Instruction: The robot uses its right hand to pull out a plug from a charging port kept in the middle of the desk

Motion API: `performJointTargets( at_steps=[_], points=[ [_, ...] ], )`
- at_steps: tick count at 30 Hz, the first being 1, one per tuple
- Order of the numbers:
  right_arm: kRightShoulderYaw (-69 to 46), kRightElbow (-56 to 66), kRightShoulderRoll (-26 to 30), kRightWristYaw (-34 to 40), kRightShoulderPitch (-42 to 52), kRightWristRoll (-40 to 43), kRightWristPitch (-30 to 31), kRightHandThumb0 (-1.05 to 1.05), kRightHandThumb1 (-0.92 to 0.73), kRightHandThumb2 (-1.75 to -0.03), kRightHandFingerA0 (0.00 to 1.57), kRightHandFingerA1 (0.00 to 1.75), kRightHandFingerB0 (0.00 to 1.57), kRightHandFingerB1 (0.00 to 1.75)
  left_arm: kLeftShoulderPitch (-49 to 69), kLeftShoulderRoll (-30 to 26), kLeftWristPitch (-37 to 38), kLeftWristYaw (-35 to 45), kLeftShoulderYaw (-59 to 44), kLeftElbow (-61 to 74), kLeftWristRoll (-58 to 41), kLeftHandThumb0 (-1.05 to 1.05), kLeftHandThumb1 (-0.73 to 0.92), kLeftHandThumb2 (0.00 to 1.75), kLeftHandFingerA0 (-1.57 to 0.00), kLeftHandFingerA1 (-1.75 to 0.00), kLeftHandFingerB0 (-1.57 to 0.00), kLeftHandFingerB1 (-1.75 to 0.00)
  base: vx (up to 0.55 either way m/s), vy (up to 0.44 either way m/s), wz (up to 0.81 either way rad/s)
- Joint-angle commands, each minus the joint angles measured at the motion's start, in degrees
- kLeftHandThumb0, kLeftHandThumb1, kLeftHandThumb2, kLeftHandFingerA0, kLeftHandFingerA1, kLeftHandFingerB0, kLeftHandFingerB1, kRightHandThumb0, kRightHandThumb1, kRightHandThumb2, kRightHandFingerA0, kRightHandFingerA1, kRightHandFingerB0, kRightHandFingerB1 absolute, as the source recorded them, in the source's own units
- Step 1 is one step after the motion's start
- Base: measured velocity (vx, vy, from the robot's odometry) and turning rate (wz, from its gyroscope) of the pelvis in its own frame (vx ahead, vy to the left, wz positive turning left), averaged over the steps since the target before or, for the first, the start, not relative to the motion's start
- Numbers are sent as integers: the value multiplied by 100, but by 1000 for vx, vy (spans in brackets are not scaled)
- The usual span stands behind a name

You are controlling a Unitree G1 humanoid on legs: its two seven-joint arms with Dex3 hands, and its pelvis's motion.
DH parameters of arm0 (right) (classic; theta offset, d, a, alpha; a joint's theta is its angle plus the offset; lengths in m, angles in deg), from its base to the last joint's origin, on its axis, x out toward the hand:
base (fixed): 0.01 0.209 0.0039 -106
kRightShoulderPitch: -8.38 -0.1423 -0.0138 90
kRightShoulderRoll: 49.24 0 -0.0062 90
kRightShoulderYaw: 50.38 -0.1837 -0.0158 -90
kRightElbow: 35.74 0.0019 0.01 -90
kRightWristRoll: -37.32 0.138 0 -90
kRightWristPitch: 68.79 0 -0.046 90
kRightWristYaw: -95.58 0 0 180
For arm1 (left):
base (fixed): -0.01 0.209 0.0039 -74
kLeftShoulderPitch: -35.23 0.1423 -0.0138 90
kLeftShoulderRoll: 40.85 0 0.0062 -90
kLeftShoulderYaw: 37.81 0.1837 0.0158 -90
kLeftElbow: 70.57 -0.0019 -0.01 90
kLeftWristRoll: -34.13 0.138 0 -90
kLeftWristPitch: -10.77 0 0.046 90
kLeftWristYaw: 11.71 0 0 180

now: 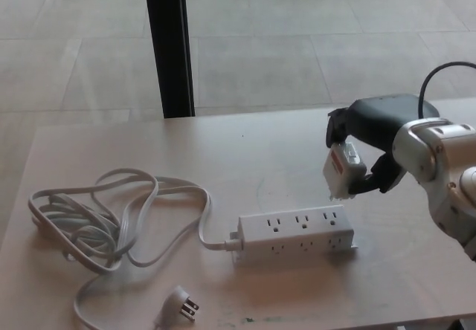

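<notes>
The desk (111,140) fills the lower frame. At lower left lies a loose white cord (97,218), soft and floppy, ending in a bare plug (181,304). At centre sits the power strip (294,233), light enough to lift or skid unless pulled squarely. At right, the right hand (372,140) is closed around the adapter plug (342,170), held clear above the strip's right end, slightly tilted. It looks rigid, smooth and light; its flat sides seem the best hold, though its prongs are hard to see.
</notes>
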Motion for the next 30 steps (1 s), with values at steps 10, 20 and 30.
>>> performJointTargets(
  at_steps=[10,20,30],
  points=[
    [-799,-67,949,30,128,536,-352,-43,-67,-76,90,175,77,111,90,-83,63,37,-64,-48,-100,-74,79,65,-76,-45,-60,-38,0,0,0],
    [-392,-53,1418,186,965,68,-384,-43,-72,-77,87,160,68,68,81,-115,97,57,-61,-54,-123,-74,79,65,-75,-45,-62,-39,0,0,0],
    [1023,-83,1323,727,1195,-1218,-480,-49,-75,-68,85,162,65,77,-27,-125,96,41,-47,-110,-127,-76,78,64,-76,-46,-61,-39,0,0,0]
  ],
)
